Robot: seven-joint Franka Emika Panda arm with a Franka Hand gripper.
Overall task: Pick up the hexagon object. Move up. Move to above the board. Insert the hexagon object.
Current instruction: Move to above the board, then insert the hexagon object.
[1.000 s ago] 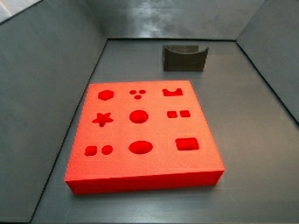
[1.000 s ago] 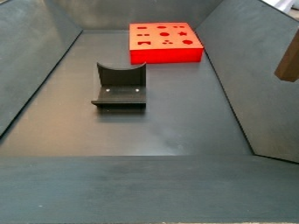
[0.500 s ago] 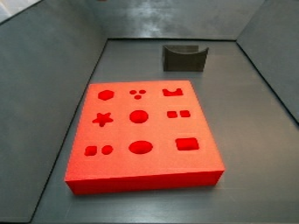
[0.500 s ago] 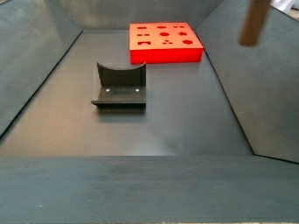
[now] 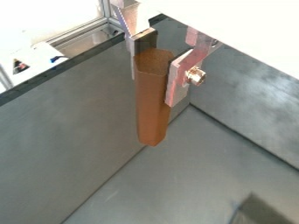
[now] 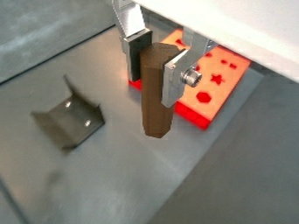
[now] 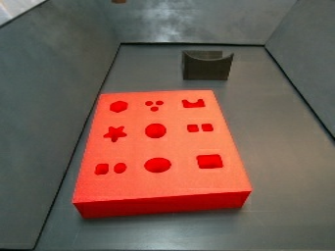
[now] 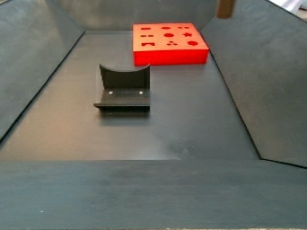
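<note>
The gripper (image 6: 160,63) is high above the floor, its jaws clamped on the upper part of the peg (image 6: 158,92), which hangs upright below the fingers (image 5: 181,74) in both wrist views. In a side view only the peg's lower tip (image 8: 225,8) shows at the frame's upper edge; half a second ago it hung lower and further right, a second ago further right still. The carry is thus moving toward the board (image 8: 170,45). Seen from the wrist, the board (image 6: 211,79) lies beyond the jaws, the fixture (image 6: 66,118) off to one side. By this judgement, alignment over the hexagon hole (image 7: 118,106) remains.
</note>
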